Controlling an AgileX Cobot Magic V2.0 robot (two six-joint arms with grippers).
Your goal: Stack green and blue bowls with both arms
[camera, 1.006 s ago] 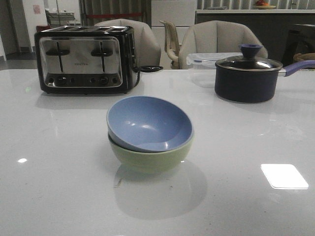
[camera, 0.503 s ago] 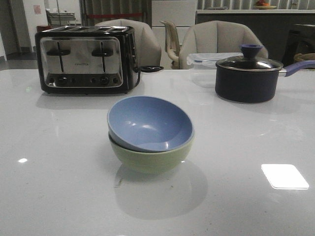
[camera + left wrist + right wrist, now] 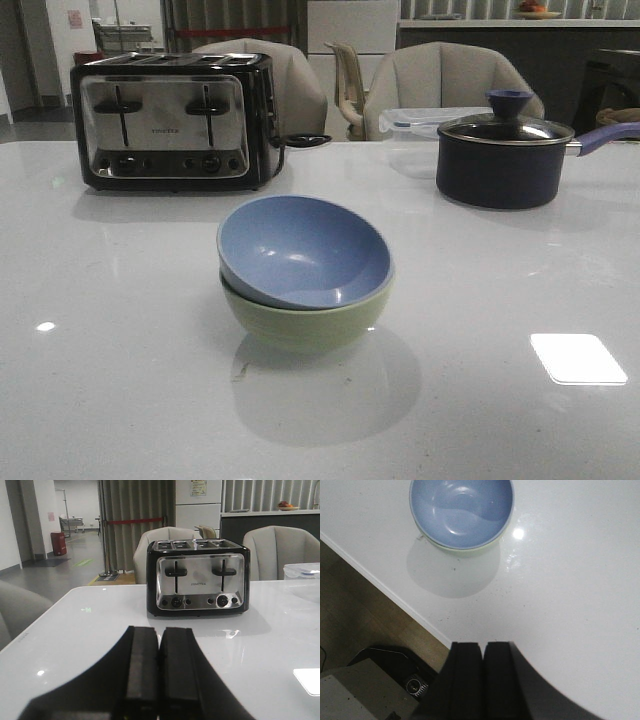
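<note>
The dusty blue bowl sits nested, slightly tilted, inside the pale green bowl at the middle of the white table. From above, the right wrist view shows the blue bowl with a sliver of the green bowl under it. Neither arm appears in the front view. My left gripper is shut and empty, facing the toaster. My right gripper is shut and empty, hanging over the table's near edge, well apart from the bowls.
A black and chrome toaster stands at the back left. A dark navy saucepan with a glass lid is at the back right, a clear plastic box behind it. Chairs line the far side. The table edge drops to the floor.
</note>
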